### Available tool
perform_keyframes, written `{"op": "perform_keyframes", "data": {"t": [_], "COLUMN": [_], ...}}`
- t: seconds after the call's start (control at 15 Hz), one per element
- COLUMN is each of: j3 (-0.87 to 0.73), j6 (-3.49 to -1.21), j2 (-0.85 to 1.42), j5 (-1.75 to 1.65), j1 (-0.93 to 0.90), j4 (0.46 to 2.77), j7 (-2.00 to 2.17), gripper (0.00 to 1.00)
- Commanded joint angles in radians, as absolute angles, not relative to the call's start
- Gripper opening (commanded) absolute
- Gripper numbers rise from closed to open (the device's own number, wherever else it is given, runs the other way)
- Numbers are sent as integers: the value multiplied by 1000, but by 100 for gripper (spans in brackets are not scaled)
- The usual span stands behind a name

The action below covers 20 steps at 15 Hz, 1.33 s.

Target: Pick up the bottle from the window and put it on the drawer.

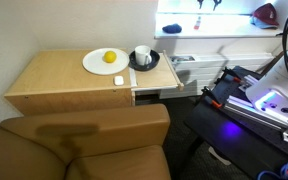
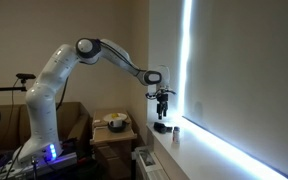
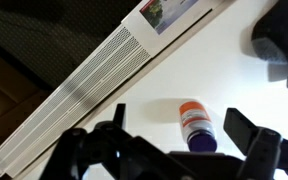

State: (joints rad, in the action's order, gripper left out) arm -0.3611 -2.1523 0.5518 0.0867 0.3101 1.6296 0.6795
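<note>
Gripper (image 2: pixel 163 110) hangs over the white window sill (image 3: pixel 174 70) with its fingers (image 3: pixel 246 135) spread wide, not touching anything. The little bottle (image 3: pixel 196 127), purple cap and orange and white body, sits on the sill below them. The light-wood cabinet's drawer (image 1: pixel 156 93) is pulled open, well apart from the bottle.

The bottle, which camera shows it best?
The wrist view: the bottle lies large and sharp on the white sill, its purple cap plain to see. In both exterior views it is much smaller.
</note>
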Motion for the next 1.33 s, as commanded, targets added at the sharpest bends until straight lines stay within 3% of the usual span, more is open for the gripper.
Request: {"op": "perform_keyframes", "data": {"t": [0.0, 1.27], "j3": [-359, -385], "j6": [-2137, -1802], "j2": [593, 1116], "j5": [96, 197], "j1": [331, 426], "j4": [1579, 811], "j7": [696, 1705], "gripper": [100, 100]}}
